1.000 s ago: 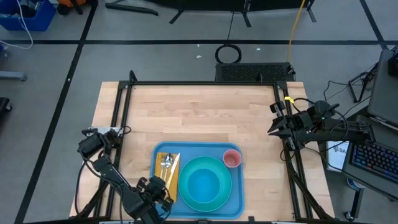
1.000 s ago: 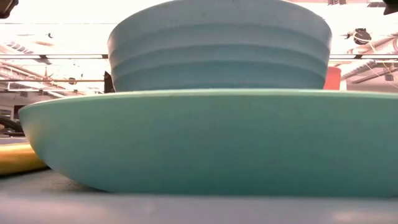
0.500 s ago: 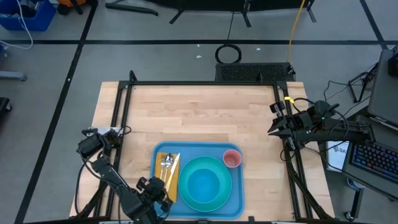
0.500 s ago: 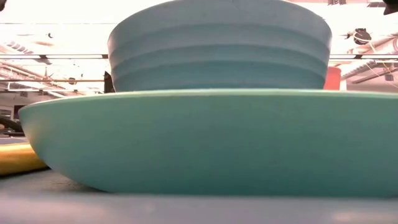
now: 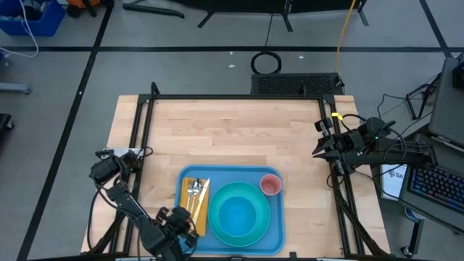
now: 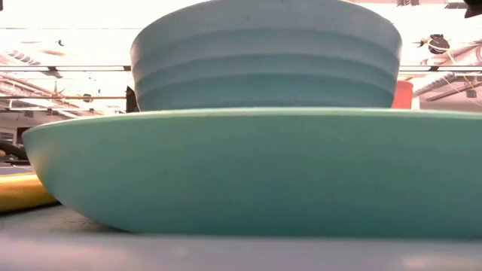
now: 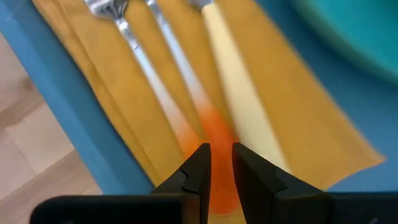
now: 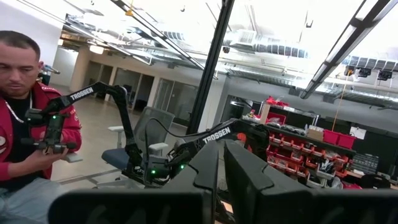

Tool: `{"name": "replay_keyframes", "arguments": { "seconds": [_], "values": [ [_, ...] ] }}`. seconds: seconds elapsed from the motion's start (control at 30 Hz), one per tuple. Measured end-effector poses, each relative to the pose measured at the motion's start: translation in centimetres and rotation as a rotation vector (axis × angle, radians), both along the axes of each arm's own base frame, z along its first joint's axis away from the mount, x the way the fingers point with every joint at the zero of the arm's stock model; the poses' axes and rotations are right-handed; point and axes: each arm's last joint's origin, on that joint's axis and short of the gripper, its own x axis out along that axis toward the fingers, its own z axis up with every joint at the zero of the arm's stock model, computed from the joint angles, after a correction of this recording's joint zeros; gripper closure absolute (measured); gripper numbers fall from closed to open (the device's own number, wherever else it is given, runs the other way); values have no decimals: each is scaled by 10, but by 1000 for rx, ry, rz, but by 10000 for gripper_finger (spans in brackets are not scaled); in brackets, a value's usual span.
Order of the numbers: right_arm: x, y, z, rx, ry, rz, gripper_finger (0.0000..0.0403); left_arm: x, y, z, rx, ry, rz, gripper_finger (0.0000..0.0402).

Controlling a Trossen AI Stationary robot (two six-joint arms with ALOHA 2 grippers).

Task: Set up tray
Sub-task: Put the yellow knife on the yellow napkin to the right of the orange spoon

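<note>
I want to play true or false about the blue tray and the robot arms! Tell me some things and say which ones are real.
1. A bowl sits on the plate in the tray. True.
2. The pink cup stands on the bare wood. False: it stands inside the tray.
3. The cutlery lies on a yellow napkin. True.
4. The left gripper hangs over the cup. False: it is above the napkin's end.
5. The right gripper is at the table's right edge. True.
</note>
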Motion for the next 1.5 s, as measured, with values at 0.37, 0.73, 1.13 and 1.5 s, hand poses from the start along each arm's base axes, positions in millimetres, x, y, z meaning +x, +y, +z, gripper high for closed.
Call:
{"name": "replay_keyframes", "arguments": {
  "seconds": [0.37, 0.73, 1.13, 1.5],
  "values": [
    [0, 0, 0, 0, 0, 0, 385, 1, 2, -10, -31, 1, -10, 335],
    [0, 0, 0, 0, 0, 0, 385, 1, 0, -8, -36, -7, -25, 335],
    [0, 0, 0, 0, 0, 0, 385, 2, -2, -8, -29, -29, -45, 334],
    [0, 0, 0, 0, 0, 0, 385, 4, -4, -8, -44, -40, -80, 335]
  ]
}}
